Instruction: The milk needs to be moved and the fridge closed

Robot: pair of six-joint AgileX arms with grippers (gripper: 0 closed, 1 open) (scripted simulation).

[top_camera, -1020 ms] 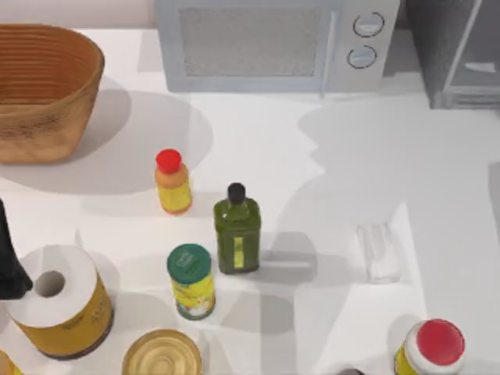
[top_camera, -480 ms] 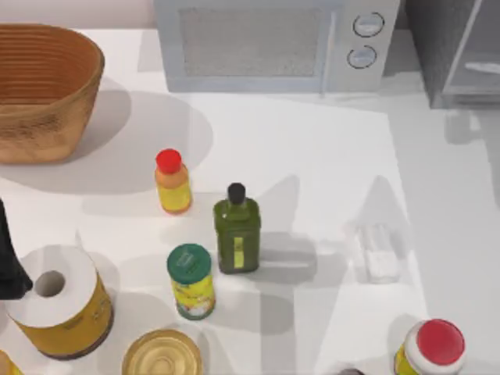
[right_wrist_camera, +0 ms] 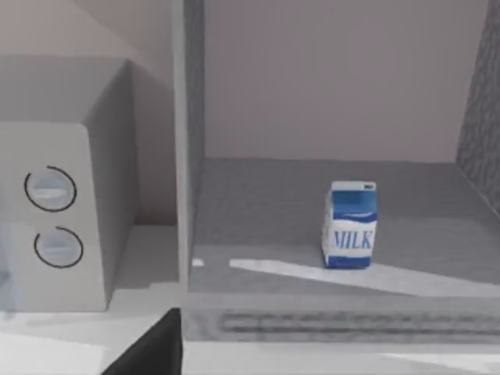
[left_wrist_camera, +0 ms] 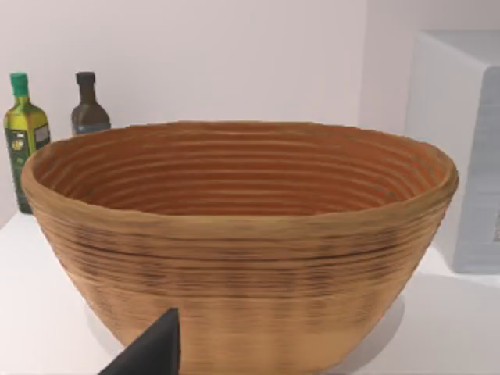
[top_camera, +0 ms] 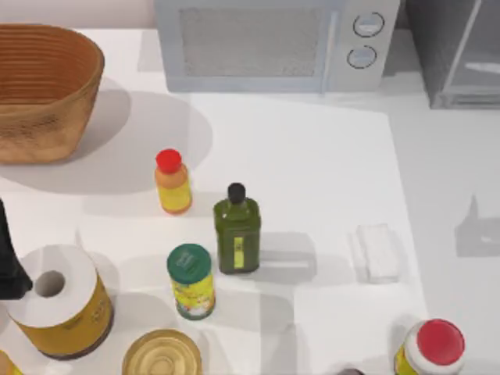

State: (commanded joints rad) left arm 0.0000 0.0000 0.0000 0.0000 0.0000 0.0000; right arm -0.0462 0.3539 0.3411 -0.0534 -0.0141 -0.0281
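Note:
The milk (right_wrist_camera: 350, 225), a small blue and white carton, stands upright on the grey floor inside the fridge (right_wrist_camera: 258, 195), toward its right side. The fridge (top_camera: 457, 58) sits at the table's far right corner, and its glassy pale-framed door (top_camera: 476, 39) stands open. A dark part of my right gripper (right_wrist_camera: 152, 348) shows in the right wrist view, outside the fridge and well short of the milk. My left arm (top_camera: 8, 258) rests at the table's left edge, and a dark tip of my left gripper (left_wrist_camera: 152, 351) faces the wicker basket (left_wrist_camera: 234, 242).
A white microwave (top_camera: 266, 43) stands at the back, left of the fridge. The basket (top_camera: 43, 90) is at the far left. An orange bottle (top_camera: 173, 183), a green bottle (top_camera: 237, 230), a green-lidded can (top_camera: 191, 281), a paper roll (top_camera: 58, 301), a pale block (top_camera: 379, 251) and a red-lidded jar (top_camera: 433, 348) stand nearer.
The broad shadow over the table's right half has slid off to the right, leaving a small patch near the right edge. Nothing on the table has moved.

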